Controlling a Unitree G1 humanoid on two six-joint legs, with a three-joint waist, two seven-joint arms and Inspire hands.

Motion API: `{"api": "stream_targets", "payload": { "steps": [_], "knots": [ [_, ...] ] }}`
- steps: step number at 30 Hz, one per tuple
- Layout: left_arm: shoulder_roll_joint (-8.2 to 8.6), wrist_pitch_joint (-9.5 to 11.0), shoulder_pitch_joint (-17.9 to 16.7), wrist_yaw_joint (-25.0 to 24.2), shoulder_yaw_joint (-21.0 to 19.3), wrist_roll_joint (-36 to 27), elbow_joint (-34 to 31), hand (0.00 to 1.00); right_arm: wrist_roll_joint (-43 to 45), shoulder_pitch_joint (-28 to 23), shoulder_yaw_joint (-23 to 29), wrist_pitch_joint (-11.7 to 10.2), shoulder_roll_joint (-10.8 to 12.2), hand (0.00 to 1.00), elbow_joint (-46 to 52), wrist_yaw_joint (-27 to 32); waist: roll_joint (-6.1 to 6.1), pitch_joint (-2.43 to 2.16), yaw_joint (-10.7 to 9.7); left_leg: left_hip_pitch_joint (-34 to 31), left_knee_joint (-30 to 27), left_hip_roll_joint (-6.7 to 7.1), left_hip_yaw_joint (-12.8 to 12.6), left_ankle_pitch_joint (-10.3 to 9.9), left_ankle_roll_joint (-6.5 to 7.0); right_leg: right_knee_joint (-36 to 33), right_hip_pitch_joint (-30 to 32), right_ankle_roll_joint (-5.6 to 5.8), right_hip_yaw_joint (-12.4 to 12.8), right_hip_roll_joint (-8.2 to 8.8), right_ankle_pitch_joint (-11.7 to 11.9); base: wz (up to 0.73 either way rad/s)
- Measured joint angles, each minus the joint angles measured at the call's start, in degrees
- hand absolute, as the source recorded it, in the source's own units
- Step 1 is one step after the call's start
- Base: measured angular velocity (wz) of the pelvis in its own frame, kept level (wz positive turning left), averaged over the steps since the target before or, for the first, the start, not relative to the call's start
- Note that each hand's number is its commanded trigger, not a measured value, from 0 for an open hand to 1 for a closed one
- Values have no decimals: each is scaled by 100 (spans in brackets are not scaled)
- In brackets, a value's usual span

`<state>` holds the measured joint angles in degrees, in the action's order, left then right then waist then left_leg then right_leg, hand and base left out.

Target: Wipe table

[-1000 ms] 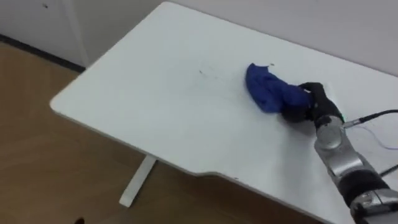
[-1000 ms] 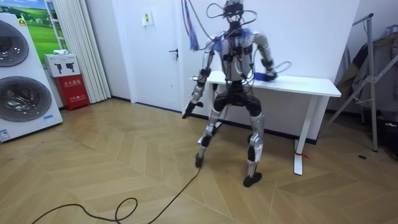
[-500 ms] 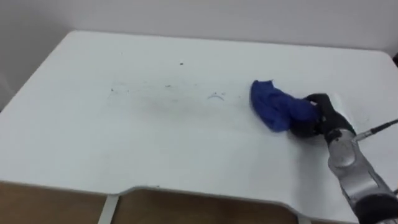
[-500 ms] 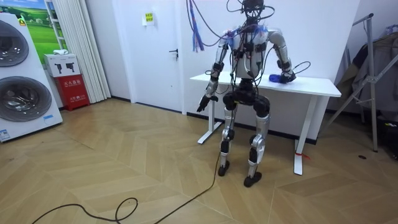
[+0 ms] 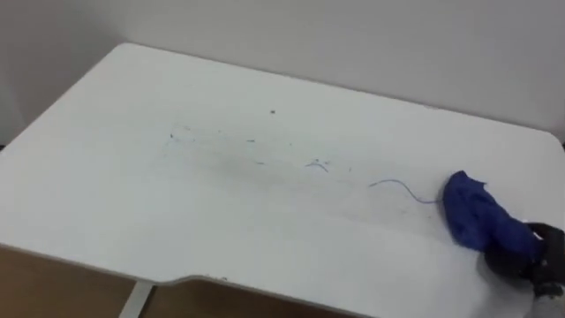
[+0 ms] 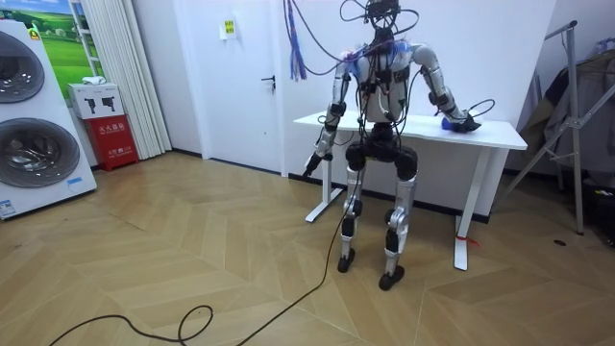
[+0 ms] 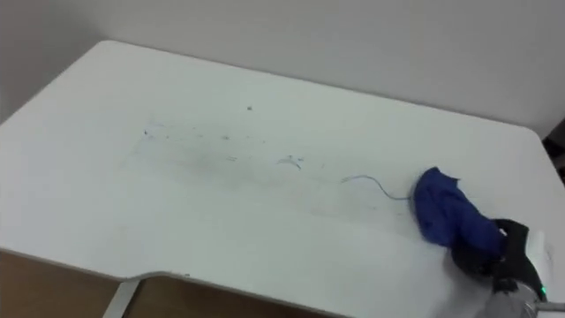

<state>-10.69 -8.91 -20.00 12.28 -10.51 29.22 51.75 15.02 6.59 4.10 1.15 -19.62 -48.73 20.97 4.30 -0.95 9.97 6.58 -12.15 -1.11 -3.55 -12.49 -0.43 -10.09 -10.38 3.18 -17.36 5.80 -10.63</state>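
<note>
A crumpled blue cloth [image 5: 472,216] lies on the white table [image 5: 132,203] near its right end. My right hand [image 5: 532,259] sits at the cloth's near right side, its dark fingers curled into the fabric. Faint pen marks [image 5: 313,164] and a thin blue line [image 5: 402,186] cross the tabletop to the left of the cloth. In the room view I stand facing the table's long side. My right hand [image 6: 462,123] reaches out to the cloth [image 6: 449,121] at the room view's right end. My left hand [image 6: 309,165] hangs beside the table's other end.
A pale wall runs close behind the table. The table's front edge [image 5: 177,281] has a shallow cut-out, with wood floor below. Stacked washing machines [image 6: 29,115], a red box [image 6: 113,139], a door [image 6: 245,77] and a metal rack [image 6: 577,115] stand about the room.
My right hand has dragged the blue cloth to the right and nearer, uncovering the thin blue line. Over the second I turned to face the table, so the eye view shifted.
</note>
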Motion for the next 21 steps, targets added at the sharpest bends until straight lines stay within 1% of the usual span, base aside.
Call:
{"api": "stream_targets", "payload": {
  "steps": [1, 2, 3, 4, 5, 6, 7, 8, 9, 10, 11, 12, 13, 14, 15, 16, 17, 18, 19, 20, 21],
  "knots": [
    [11, 0, 80, -3, 39, 1, 1, 0, 114, 116, -193, 170, 9, 100, 83, -20, -12, 0, 48, -15, 18, -30, -65, 11, -19, -40, 60, -17, 47, -18, 11, -68],
    [14, -9, 250, -6, 165, -40, 0, 0, 300, 370, -718, 495, 34, 100, 348, -131, -32, 10, 192, -44, 55, -62, -106, 29, -54, -107, 196, -82, 156, -68, 50, -88],
    [13, -33, 409, -25, 243, -27, -14, 0, 483, 691, -1368, 787, 145, 100, 827, -374, -33, 18, 373, -112, 62, -98, -121, 46, -63, -197, 407, -160, 161, -122, 99, -97],
    [12, -44, 477, -41, 243, -18, -14, 0, 664, 872, -1690, 838, 236, 100, 1054, -499, -24, 35, 437, -135, 71, -127, -124, 63, -74, -207, 477, -201, 159, -157, 126, -75],
    [4, -76, 625, -65, 264, 20, -9, 0, 1027, 1361, -2252, 815, 455, 100, 1234, -760, 18, 73, 473, -193, 83, -162, -78, 100, -108, -192, 544, -253, 149, -218, 156, -14],
    [20, -81, 810, -85, 365, 36, -15, 0, 1296, 1833, -2562, 733, 776, 100, 1205, -1021, 57, 121, 517, -238, 97, -176, 18, 143, -138, -149, 548, -280, 132, -262, 157, 17],
    [31, -70, 885, -121, 431, 68, -31, 0, 1405, 2009, -2592, 626, 901, 100, 1142, -1127, 69, 143, 559, -253, 110, -174, 73, 164, -148, -133, 543, -289, 101, -267, 151, 48],
    [63, -37, 916, -198, 556, 185, -160, 0, 1498, 2213, -2591, 449, 1048, 100, 1114, -1264, 105, 150, 739, -278, 149, -163, 177, 193, -154, -27, 533, -291, -1, -275, 150, 60],
    [62, -48, 849, -224, 631, 267, -262, 0, 1501, 2277, -2590, 357, 1063, 100, 1118, -1309, 148, 154, 884, -310, 151, -127, 326, 223, -146, 56, 486, -281, -114, -264, 149, 63],
    [59, -81, 787, -240, 629, 274, -320, 0, 1481, 2278, -2581, 351, 1063, 100, 1117, -1308, 175, 153, 932, -323, 143, -99, 410, 233, -141, 70, 468, -269, -192, -247, 143, 72],
    [45, -143, 582, -236, 603, 227, -389, 0, 1448, 2207, -2519, 322, 1054, 100, 1022, -1306, 208, 150, 936, -341, 146, -65, 535, 237, -129, 77, 410, -233, -356, -207, 121, 72],
    [20, -193, 359, -240, 613, 157, -397, 0, 1413, 1962, -2425, 260, 1000, 100, 817, -1263, 198, 156, 913, -293, 131, -19, 636, 238, -113, 105, 271, -228, -415, -181, 118, 79],
    [-1, -202, 222, -241, 611, 155, -397, 0, 1408, 1771, -2334, 192, 961, 100, 667, -1216, 203, 153, 865, -260, 129, 8, 682, 241, -107, 140, 176, -224, -467, -163, 121, 96],
    [-21, -204, -20, -241, 536, 189, -397, 0, 1255, 1259, -1888, -81, 932, 100, 398, -1030, 212, 154, 733, -192, 136, 82, 735, 259, -77, 155, 3, -189, -540, -99, 104, 108],
    [-7, -191, -272, -241, 372, 205, -390, 0, 1031, 657, -1415, -572, 928, 100, 463, -712, 213, 147, 560, -113, 148, 175, 713, 293, -22, 137, -124, -117, -516, -1, 61, 98],
    [-8, -190, -393, -240, 304, 229, -390, 0, 903, 432, -1243, -785, 925, 100, 465, -598, 208, 143, 470, -81, 148, 207, 648, 298, -14, 137, -190, -76, -480, 34, 37, 64],
    [-5, -179, -582, -244, 125, 397, -388, 0, 728, 35, -921, -1131, 931, 100, 541, -444, 202, 139, 322, -35, 147, 278, 551, 296, -10, 140, -276, -7, -458, 117, -6, 30],
    [2, -173, -686, -246, -99, 659, -388, 0, 714, -352, -649, -1334, 903, 100, 713, -285, 206, 134, 178, -10, 149, 308, 505, 294, -7, 130, -315, 65, -473, 188, -50, 19],
    [3, -169, -706, -245, -244, 758, -388, 0, 684, -514, -563, -1417, 861, 100, 746, -182, 212, 125, 124, -2, 149, 341, 500, 294, -6, 128, -325, 89, -467, 218, -65, 0],
    [5, -151, -701, -244, -489, 1005, -387, 0, 653, -799, -348, -1545, 795, 100, 768, 29, 209, 95, 25, 17, 149, 387, 432, 287, 5, 127, -334, 97, -425, 253, -70, -9],
    [5, -88, -679, -243, -712, 1318, -385, 0, 638, -1089, -49, -1645, 745, 100, 768, 203, 201, 52, -116, 23, 147, 388, 332, 267, 37, 127, -337, 111, -322, 283, -75, -12]
  ]
}}
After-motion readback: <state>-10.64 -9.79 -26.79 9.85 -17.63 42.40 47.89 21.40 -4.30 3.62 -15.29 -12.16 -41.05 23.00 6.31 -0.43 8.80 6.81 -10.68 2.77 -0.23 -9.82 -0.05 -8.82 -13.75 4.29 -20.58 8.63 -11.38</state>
